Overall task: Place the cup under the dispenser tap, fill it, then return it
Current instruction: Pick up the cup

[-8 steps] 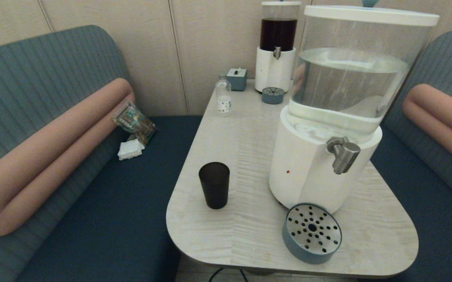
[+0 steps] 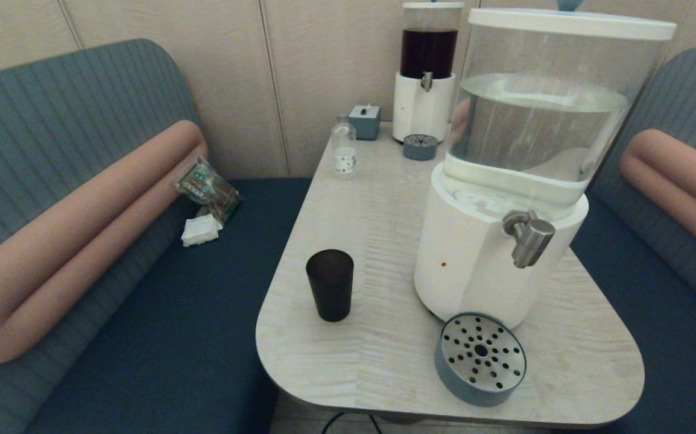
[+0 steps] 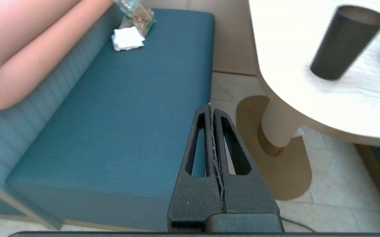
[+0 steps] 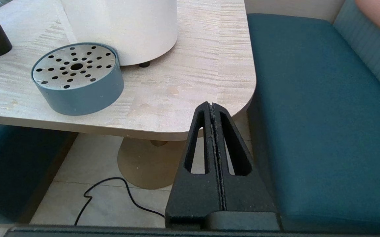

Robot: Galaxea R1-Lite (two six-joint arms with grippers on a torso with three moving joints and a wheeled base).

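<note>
The cup (image 2: 330, 293) stands upright on the table (image 2: 384, 355), left of the dispenser tap (image 2: 529, 238) and apart from the drip tray (image 2: 480, 358). Left gripper (image 3: 211, 107), fingers pressed together, hangs off the table's edge over the bench seat (image 3: 127, 115) (cup well apart). Right gripper (image 4: 212, 106), likewise closed on nothing, sits beyond the near table corner.

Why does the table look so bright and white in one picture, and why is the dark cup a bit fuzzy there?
In the left wrist view, the table is washed out by glare, and the cup looks smeared at its edges. In the head view, the same cup is sharp and the wood grain shows. In the right wrist view, the grain shows too.
</note>
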